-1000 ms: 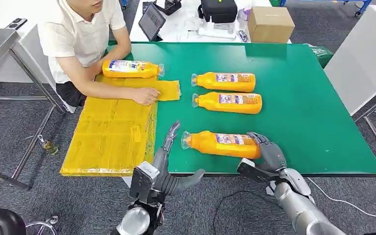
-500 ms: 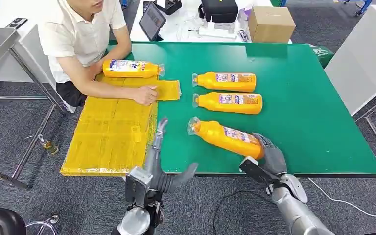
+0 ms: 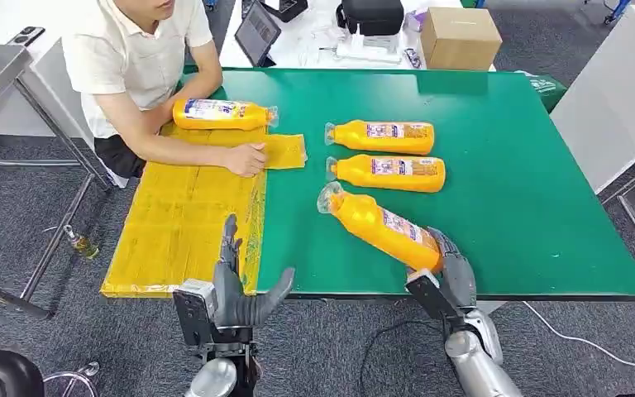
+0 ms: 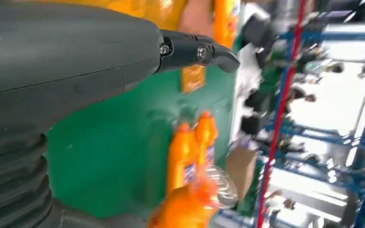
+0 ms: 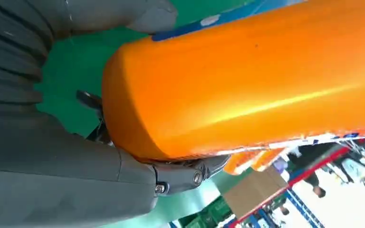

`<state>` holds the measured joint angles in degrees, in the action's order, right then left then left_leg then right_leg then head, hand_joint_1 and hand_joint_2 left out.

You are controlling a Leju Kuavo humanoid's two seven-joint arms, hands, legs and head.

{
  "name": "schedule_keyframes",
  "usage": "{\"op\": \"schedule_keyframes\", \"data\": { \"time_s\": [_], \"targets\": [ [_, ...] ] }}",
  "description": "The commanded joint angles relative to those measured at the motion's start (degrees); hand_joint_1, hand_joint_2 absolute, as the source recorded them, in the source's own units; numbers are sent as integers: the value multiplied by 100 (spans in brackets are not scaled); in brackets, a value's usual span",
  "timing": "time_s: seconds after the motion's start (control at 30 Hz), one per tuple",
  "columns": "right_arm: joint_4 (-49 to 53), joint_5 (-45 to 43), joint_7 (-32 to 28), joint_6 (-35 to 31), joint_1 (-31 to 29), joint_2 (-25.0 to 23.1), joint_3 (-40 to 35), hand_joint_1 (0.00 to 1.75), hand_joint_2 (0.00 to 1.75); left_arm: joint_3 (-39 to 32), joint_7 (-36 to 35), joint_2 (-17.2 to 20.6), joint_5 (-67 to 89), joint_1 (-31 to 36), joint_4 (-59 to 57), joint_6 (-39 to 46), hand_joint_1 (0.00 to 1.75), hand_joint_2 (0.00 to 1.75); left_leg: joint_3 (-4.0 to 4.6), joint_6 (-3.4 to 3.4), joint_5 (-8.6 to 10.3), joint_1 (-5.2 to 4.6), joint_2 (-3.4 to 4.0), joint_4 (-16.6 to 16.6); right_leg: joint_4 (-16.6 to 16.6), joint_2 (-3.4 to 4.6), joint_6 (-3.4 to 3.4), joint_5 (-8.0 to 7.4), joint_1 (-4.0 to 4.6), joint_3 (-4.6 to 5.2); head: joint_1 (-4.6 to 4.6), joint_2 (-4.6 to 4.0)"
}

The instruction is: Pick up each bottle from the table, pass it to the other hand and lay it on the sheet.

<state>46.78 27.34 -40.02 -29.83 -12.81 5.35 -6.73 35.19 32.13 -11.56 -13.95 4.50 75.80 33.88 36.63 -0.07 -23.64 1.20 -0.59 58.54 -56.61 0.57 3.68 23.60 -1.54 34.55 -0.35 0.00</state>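
Right hand (image 3: 451, 277) at 5 o'clock, fingers gripping the base of an orange bottle (image 3: 378, 227) — cap end tilted up toward 11 o'clock, over the green desk (image 3: 529, 198). Left hand (image 3: 233, 285) at 7 o'clock, fingers spread, holding nothing, beside the yellow sheet (image 3: 178, 223). Farther out: two bottles (image 3: 384, 153) lying side by side — another bottle (image 3: 219, 115) on the sheet's far end, by a person's hand (image 3: 246, 159).

The right hand (image 3: 451, 277) is at the table's near edge, its fingers wrapped around the bottom of a bottle (image 3: 378, 227). The left hand (image 3: 236, 289) is empty, fingers spread, pointing up.
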Motion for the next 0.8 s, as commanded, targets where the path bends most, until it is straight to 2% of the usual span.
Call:
{"op": "schedule_keyframes", "data": {
  "time_s": [0.03,0.13,0.2,0.23,0.4,0.57,0.63,0.77,0.8],
  "targets": [
    [1139,-367,2,-26,261,-128,-587,175,175,429,-740,350,-592,209,-436,-995,0,175,-29,7,-12,1,13,-7,7,2,-23,9,7,-27,2,0],
    [1402,-200,2,-89,277,-219,-980,175,175,420,-570,247,-536,352,-427,-908,0,175,-4,3,-6,0,11,-3,1,4,-14,2,2,-3,2,0],
    [1522,-95,2,-76,298,-311,-1183,175,175,345,-500,162,-535,464,-398,-778,0,175,-26,5,-17,5,28,-1,1,13,-30,9,11,-19,0,0],
    [1532,-69,3,-48,305,-364,-1250,175,175,323,-493,135,-552,514,-400,-753,0,175,0,2,-5,3,12,0,-1,2,-15,3,5,4,2,0],
    [1383,62,2,66,282,-499,-1552,175,175,290,-281,57,-556,637,-400,-630,0,175,-7,4,-6,4,12,-3,3,0,-16,4,7,-1,0,0],
    [1227,62,2,-57,278,-659,-1797,175,175,332,-366,30,-675,706,-435,-713,0,175,-30,10,-16,6,18,-4,9,2,-24,11,12,-26,2,0],
    [1197,-72,2,33,247,-645,-1902,175,175,341,-406,34,-770,703,-455,-765,0,175,-10,6,-7,3,10,-4,6,-2,-17,6,5,-10,2,0],
    [1065,-171,2,56,198,-776,-2313,175,175,328,-416,-15,-947,801,-466,-835,0,175,-25,6,-13,5,13,-7,7,-3,-28,11,11,-21,2,0],
    [1026,-195,2,-38,179,-785,-2459,175,175,304,-474,-30,-1075,824,-454,-895,0,175,-1,4,-4,3,1,-3,3,-10,-16,5,6,0,2,0]
  ]
}}
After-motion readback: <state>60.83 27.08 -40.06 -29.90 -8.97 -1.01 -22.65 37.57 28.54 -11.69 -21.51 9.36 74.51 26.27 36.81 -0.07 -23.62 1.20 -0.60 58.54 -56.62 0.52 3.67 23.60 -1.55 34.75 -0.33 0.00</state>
